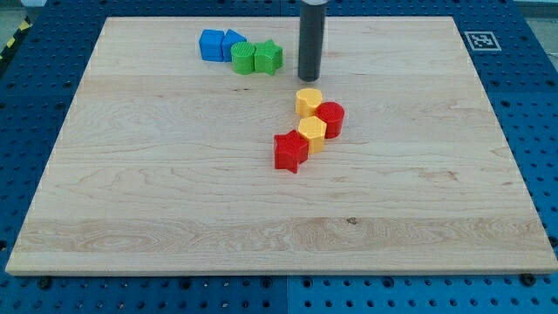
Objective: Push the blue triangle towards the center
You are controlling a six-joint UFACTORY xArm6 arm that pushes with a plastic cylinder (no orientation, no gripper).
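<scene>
The blue triangle [233,42] lies near the view's top, left of centre, between a blue cube [211,44] on its left and a green cylinder [243,58] on its right. A green star [268,57] touches the green cylinder's right side. My tip [309,77] stands on the board just right of the green star, a short gap away, and well right of the blue triangle. It touches no block.
Near the board's middle sits a cluster: a yellow block [309,101], a red cylinder [330,119], a second yellow block [311,133] and a red star [290,151]. The wooden board [174,201] lies on a blue perforated table. A marker tag [479,40] sits at the view's top right.
</scene>
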